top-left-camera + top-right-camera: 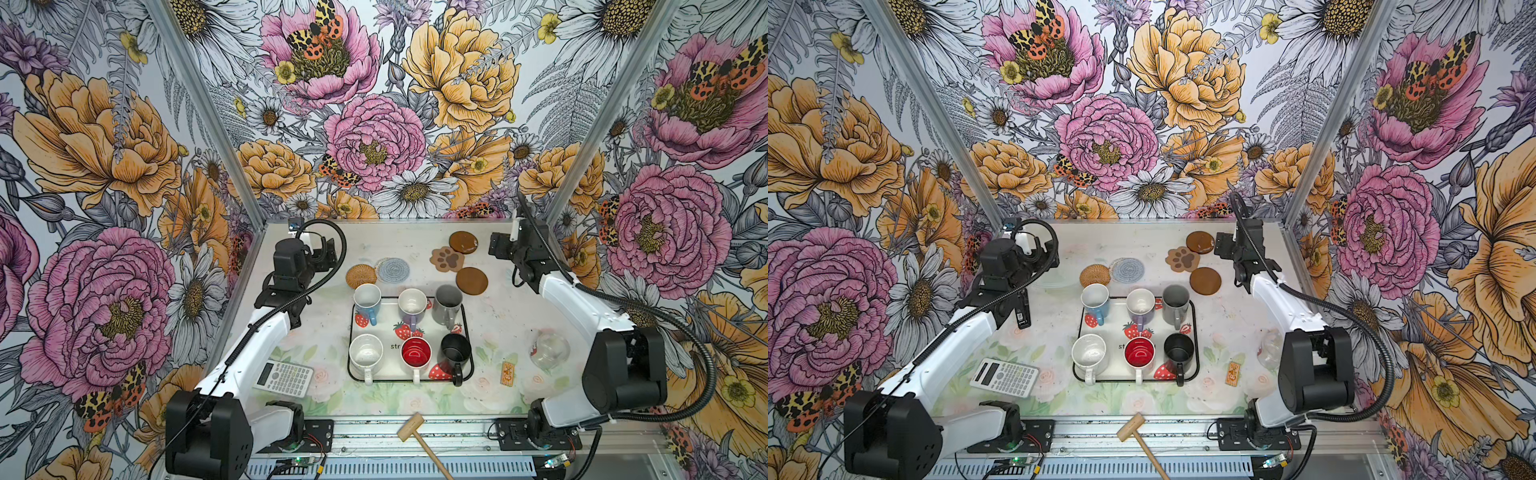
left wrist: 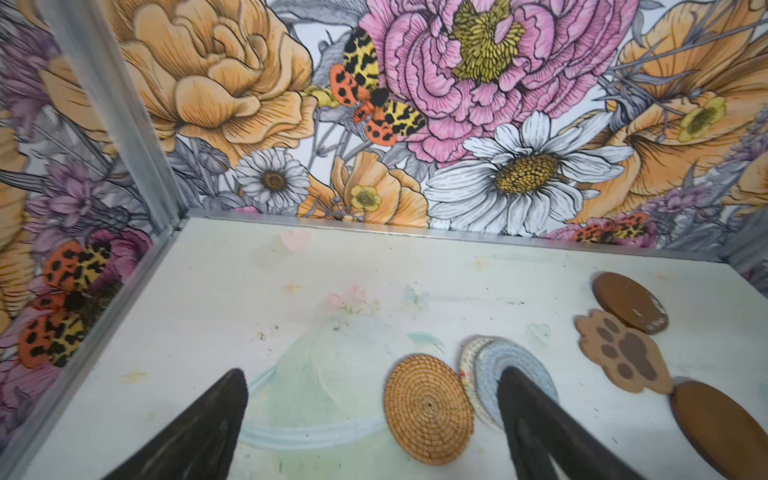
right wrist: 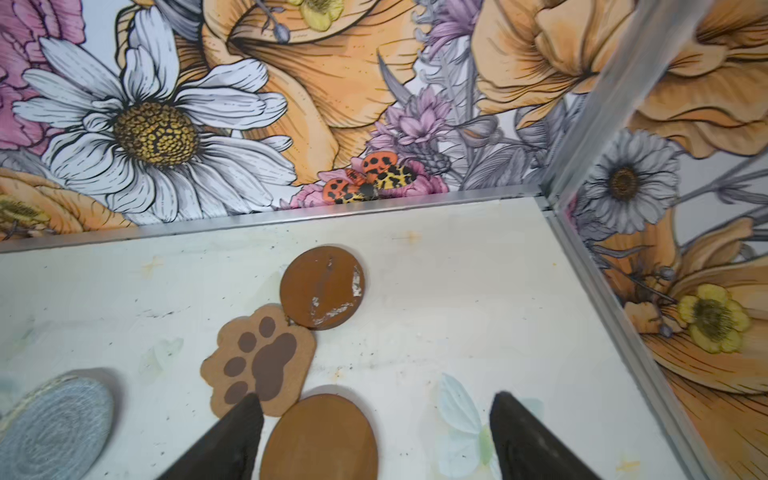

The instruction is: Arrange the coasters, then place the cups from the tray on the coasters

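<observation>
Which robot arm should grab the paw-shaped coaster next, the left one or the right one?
Probably the right. The right gripper hangs open close to the paw coaster. The left gripper is open too, but sits by the tan woven coaster, farther from the paw.

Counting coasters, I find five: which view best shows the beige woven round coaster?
The left wrist view: the beige woven round coaster peeks from under the grey-blue woven coaster. Both top views and the right wrist view show only slivers.

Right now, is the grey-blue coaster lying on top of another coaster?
Yes, the left wrist view shows the grey-blue coaster overlapping a beige coaster that peeks out beneath it.
</observation>
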